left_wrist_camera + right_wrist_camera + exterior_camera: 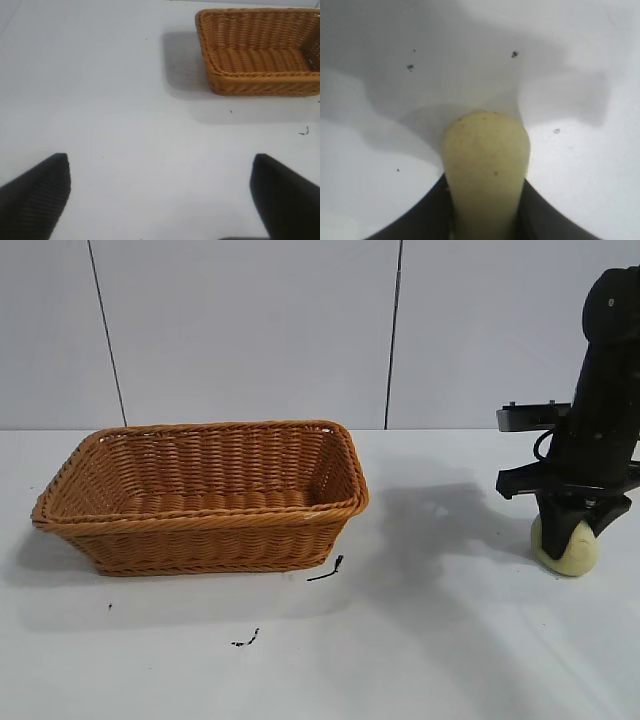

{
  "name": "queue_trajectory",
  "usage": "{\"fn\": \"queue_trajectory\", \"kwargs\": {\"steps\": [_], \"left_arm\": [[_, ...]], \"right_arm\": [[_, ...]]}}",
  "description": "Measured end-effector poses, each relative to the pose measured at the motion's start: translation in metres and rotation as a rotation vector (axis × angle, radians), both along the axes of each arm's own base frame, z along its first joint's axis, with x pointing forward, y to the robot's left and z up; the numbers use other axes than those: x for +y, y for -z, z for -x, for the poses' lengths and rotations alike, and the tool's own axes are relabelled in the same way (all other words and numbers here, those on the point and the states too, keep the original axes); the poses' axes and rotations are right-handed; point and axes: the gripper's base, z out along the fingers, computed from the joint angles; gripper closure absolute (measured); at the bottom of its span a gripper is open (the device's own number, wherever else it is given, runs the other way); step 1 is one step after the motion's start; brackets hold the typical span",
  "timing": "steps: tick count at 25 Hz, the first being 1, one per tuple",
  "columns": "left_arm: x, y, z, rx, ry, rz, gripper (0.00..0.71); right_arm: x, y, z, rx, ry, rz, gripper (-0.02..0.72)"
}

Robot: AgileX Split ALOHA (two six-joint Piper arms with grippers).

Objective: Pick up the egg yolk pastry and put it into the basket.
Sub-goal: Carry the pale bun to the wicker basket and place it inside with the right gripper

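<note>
The white table (pixel 440 640) carries everything in sight. Largest on it is the rectangular orange-brown woven wicker basket (pixel 205 495) with flared sides and a braided rim, standing upright toward the left of the exterior view, its inside showing only weave. Well apart from it, at the right edge of that view, the black right arm (pixel 600 390) reaches down to the tabletop. Its right gripper (pixel 572 530) is closed around the small pale yellow-cream, dome-shaped egg yolk pastry (pixel 566 550); the right wrist view shows the dark fingers (pixel 427 215) pressed against both sides of the lump. The pastry seems to rest on the table, though the contact line is hard to make out. The left gripper (pixel 160 200) hangs above bare table with its fingers spread wide and nothing between them, the basket farther off. A few small black scraps (pixel 327 570) lie just in front of the basket.
</note>
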Motion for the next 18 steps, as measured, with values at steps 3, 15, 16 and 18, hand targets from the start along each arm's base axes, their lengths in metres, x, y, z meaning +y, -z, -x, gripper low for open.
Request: {"fn": "queue_trajectory", "kwargs": {"steps": [3,15,16,18], "left_arm": [[0.000,0.000,0.000,0.000,0.000,0.000,0.014],[0.000,0.000,0.000,0.000,0.000,0.000,0.014],[0.000,0.000,0.000,0.000,0.000,0.000,0.014],[0.000,0.000,0.000,0.000,0.000,0.000,0.014]], "right_arm": [[0.000,-0.035,0.003,-0.082,0.000,-0.003,0.559],[0.004,-0.147,0.004,-0.237,0.005,-0.053,0.562],[0.006,-0.152,0.003,-0.253,0.005,-0.066,0.563],[0.013,-0.162,0.000,-0.286,-0.011,-0.073,0.562]]}}
